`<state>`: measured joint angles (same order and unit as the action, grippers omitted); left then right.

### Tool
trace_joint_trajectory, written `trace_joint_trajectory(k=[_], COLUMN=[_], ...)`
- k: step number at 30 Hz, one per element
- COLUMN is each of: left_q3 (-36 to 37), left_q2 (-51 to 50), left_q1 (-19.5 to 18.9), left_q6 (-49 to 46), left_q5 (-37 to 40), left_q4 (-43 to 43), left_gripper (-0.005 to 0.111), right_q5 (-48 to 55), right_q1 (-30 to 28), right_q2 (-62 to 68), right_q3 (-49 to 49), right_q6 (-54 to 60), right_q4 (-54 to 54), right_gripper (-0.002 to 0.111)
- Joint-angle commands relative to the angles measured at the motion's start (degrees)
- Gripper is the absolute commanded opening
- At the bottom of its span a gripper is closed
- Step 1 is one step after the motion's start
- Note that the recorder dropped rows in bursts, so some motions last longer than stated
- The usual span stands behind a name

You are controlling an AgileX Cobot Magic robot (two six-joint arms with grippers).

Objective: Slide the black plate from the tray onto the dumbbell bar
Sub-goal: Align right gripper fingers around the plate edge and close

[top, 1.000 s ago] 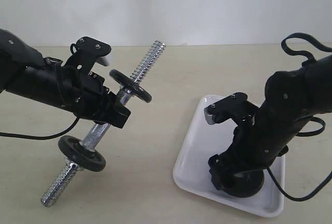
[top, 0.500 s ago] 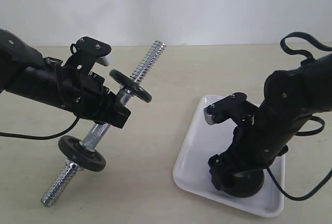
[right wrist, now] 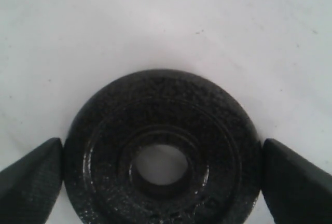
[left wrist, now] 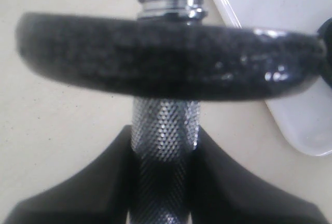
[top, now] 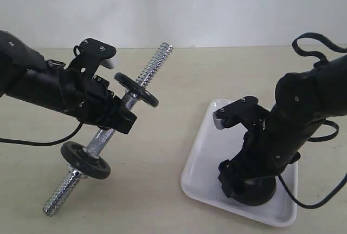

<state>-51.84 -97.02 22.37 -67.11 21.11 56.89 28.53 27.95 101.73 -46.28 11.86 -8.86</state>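
1 arm (top: 295, 120) (R) steep over tray (top: 203, 158)

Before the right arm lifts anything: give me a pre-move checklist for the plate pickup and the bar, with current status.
1. Bar held: the left gripper is shut on the dumbbell bar at its knurled middle. ok
2. Free end: the threaded end above the upper disc is bare. ok
3. Plate seated: the black plate lies flat on the tray, hole showing. ok
4. Straddle: the right gripper brackets the plate, fingers at opposite rims. ok
5. Fingers clamped on the rim: cannot tell.
6. Hole lined up with the bar's end: not ok, the plate is down in the tray, apart from the bar.
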Motion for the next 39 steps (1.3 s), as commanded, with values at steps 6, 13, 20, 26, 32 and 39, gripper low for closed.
trace_joint_trajectory(k=[6,13,20,26,32,39], left_q3=[-1.89,-1.89,-1.89,-1.89,-1.89,-1.89], left_q2=[3.33,3.33,3.33,3.33,3.33,3.33], left_q1=[0.17,0.17,0.17,0.17,0.17,0.17], left_q6=[-1.26,-1.43,-1.46,-1.46,-1.46,-1.46], left_q5=[-2.69,-2.69,-2.31,-2.31,-2.46,-2.92], left_q4=[3.31,3.31,3.31,3.31,3.31,3.31], left_gripper=[0.004,0.004,0.004,0.004,0.004,0.004], right_q5=[4.19,4.68,-1.36,-8.31,-9.83,-9.71], right_q1=[0.04,0.04,0.04,0.04,0.04,0.04], right_q2=[1.76,1.75,1.75,1.75,1.75,1.32], right_q3=[0.95,0.95,0.95,0.95,0.95,0.95], right_q6=[0.47,3.39,3.02,4.17,5.26,5.62], right_q4=[-1.09,-1.09,-1.66,-1.78,-1.78,-1.78], right_gripper=[0.000,0.000,0.000,0.000,0.000,0.000])
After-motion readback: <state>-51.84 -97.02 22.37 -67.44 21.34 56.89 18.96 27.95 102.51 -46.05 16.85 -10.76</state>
